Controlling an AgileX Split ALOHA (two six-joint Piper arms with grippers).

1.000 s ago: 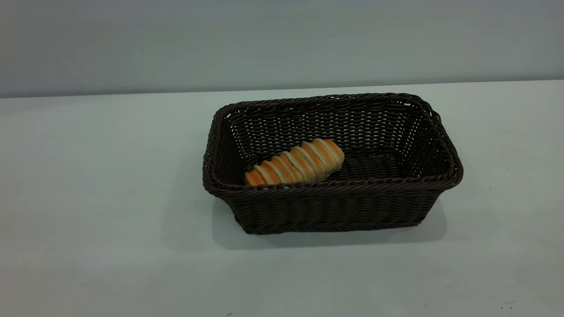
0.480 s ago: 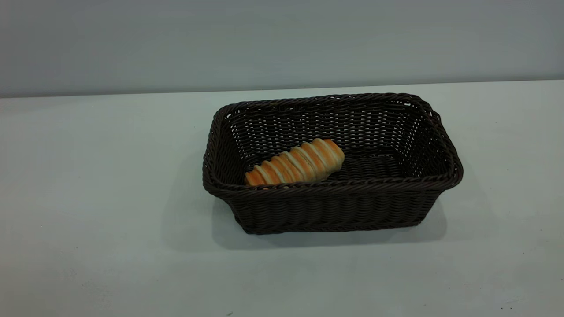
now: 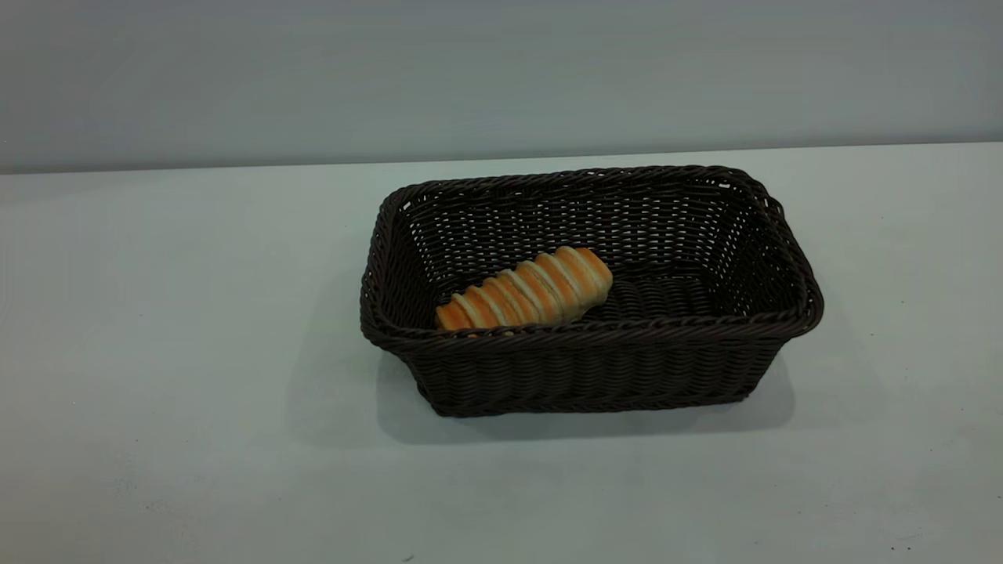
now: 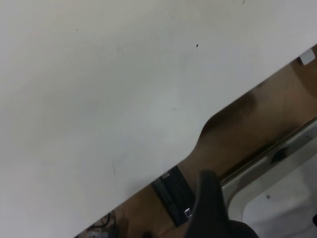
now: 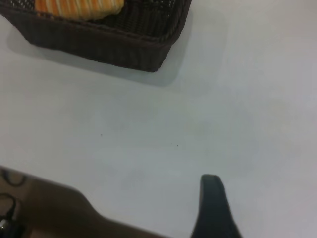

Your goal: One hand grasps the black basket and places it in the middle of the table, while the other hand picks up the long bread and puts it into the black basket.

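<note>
Bread [image 3: 525, 290] diagonal inside black basket [image 3: 595, 376]

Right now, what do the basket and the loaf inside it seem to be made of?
The black basket: woven wicker, perhaps plastic rattan, faintly glossy dark strands with a braided rim. The long bread: looks baked, golden-orange crust with pale cross ridges; could be a replica.

Bare table [image 3: 172, 329] lies open on every side of the black basket [image 3: 588, 376], the only obstacle standing on it. The basket's top is uncovered; inside, the long bread [image 3: 525, 291] fills the left half, the right half free.
</note>
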